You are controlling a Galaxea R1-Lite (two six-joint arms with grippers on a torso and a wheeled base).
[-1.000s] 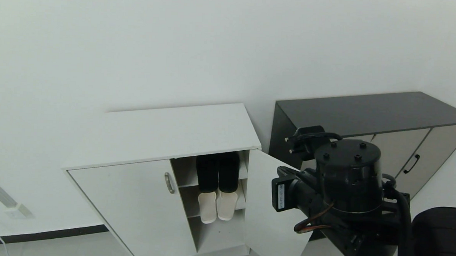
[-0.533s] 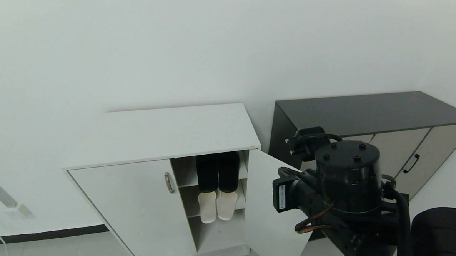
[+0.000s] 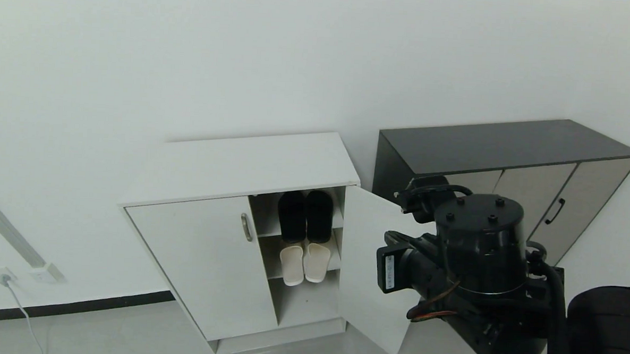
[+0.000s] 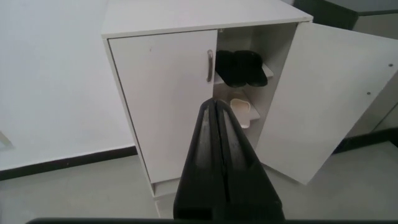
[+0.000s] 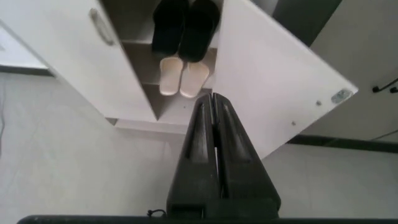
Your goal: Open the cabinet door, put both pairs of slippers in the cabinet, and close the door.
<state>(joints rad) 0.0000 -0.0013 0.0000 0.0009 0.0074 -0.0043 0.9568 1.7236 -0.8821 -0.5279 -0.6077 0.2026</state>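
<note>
Carrier: white wooden two-door cabinet [image 3: 241,163], stood on grey floor [image 3: 101,332] | upper shelf [image 3: 268,229]: pair of black slippers [image 3: 305,216] laid side by side | middle shelf [image 3: 273,273]: pair of white slippers [image 3: 305,261], placed at 6 o'clock of the black pair | floor, 3 o'clock: dark-topped long cabinet [image 3: 497,145]

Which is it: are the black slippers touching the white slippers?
Apart. The head view shows the black slippers lying on the upper shelf and the white slippers on the middle shelf beneath it.
</note>
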